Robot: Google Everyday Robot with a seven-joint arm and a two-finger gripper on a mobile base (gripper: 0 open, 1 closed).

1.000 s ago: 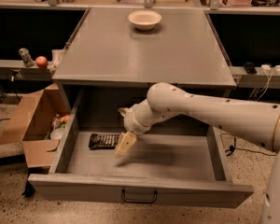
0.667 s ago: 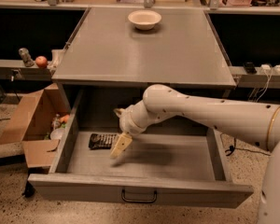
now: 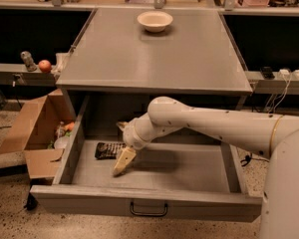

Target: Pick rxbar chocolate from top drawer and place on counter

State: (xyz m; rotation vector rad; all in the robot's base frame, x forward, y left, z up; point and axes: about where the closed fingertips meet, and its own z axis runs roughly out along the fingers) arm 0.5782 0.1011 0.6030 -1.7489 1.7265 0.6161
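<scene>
While slung low across the open top drawer (image 3: 144, 203) from the right, tips the gripper (image 3: 123, 162) down and leftward at the near right end of the rxbar chocolate (image 3: 107, 150), likely to come at the flat bar from above; claw open, cannot tell whether touching the wrapper; appears not yet lifted. Stands pulled well out from under the counter (image 3: 154, 59), presumably to give the white arm (image 3: 214, 126) room to reach the floor inside; carries a dark pull handle (image 3: 148, 210) centred on the front panel. Lies flat on the grey drawer floor, toward the left rear, near the left wall and well apart from the front panel; small, thin, rectangular; dark brown-black wrapper with pale markings, too small to read; seems slightly askew to the drawer walls. Offers a broad grey surface above for the set-down, with a cream bowl (image 3: 155, 20) near the far edge; sits beside an open cardboard box (image 3: 30, 128) on the floor at left.
</scene>
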